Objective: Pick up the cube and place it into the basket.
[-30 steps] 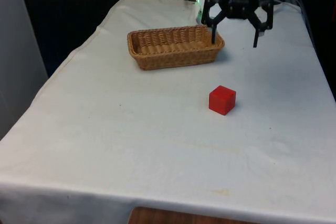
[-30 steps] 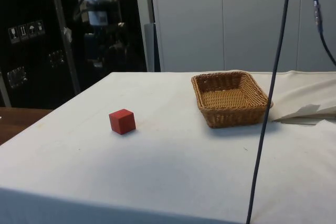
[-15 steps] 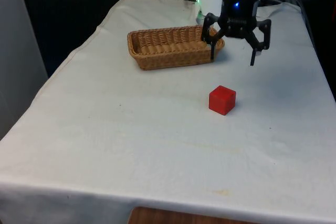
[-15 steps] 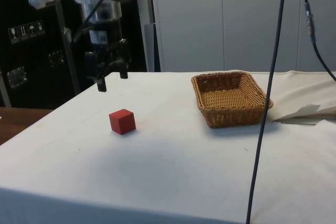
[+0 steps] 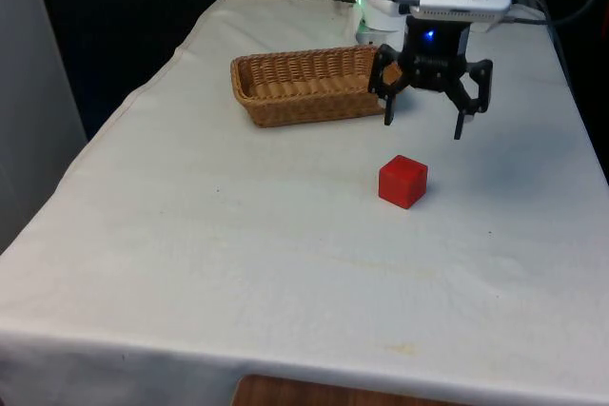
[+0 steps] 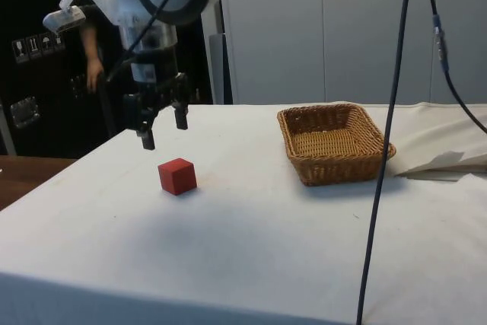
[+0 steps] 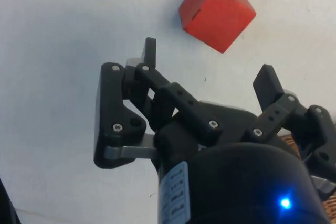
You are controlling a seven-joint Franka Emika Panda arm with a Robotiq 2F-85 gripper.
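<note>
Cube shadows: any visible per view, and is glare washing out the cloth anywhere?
Front view: the red cube casts only a faint, soft shadow at its base; the white cloth is evenly lit, no glare. Side view: a thin dark edge under the cube, a broad dim patch on the cloth in front. Wrist view: cube faces evenly lit, cloth slightly bluish.

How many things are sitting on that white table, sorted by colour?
Red: 1, the cube.
Tan wicker: 1, the basket, with nothing visible inside it.
Total: 2 things on the white cloth.
</note>
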